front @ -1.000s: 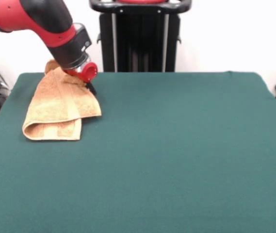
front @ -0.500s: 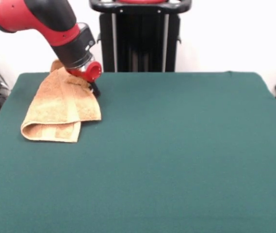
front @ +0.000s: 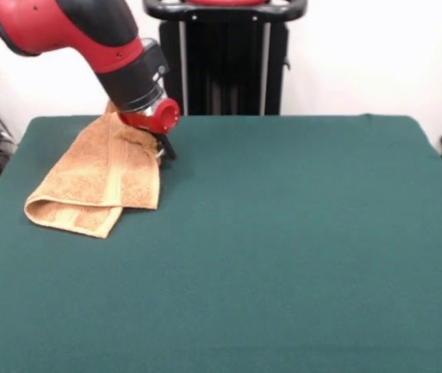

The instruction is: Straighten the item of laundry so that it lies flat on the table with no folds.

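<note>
Arm: the red and black arm (front: pixel 88 35) comes down from the upper left of the front view and leans toward the right, so its end is lower than its elbow.
Gripper: the gripper (front: pixel 163 148) is at the towel's far right corner, close to the table's far edge. Its dark tips are clenched on the cloth there — a small part of the towel is pinched between them and is raised from the table.
Towel: the towel (front: pixel 100 183) lies in the far left part of the table, well apart from the right side. From the held corner it hangs down and spreads to the left and toward the camera. It is not flat — it is doubled, and the near left edge shows a thick rolled fold where two layers are one on the other. A woven band runs along the cloth.
Table: the table (front: pixel 298 249) has a dark green top, and most of it is bare cloth to the right of the towel and in front of it.
Pedestal: the black pedestal (front: pixel 224 58) stands behind the far edge, just right of the gripper.
</note>
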Robot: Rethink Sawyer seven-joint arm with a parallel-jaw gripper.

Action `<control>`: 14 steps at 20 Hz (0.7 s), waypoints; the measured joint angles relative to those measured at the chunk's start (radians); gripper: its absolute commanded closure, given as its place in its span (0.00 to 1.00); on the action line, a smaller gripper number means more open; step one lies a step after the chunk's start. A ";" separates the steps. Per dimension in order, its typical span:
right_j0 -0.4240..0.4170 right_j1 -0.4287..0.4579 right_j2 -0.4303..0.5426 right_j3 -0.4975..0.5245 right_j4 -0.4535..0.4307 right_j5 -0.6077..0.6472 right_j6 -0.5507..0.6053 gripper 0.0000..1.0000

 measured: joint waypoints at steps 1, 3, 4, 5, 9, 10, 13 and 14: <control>0.004 -0.002 0.004 0.001 0.005 -0.006 0.000 1.00; 0.015 -0.008 0.011 0.001 0.018 -0.016 0.000 1.00; 0.021 -0.012 0.014 0.001 0.025 -0.022 0.000 1.00; 0.026 -0.015 0.017 0.001 0.030 -0.027 0.000 1.00; 0.059 -0.029 0.037 0.001 0.059 -0.055 0.000 1.00; 0.064 -0.031 0.040 0.001 0.065 -0.060 0.000 1.00; 0.091 -0.051 0.048 0.001 0.093 -0.082 0.000 1.00; 0.097 -0.058 0.048 0.001 0.100 -0.086 0.000 1.00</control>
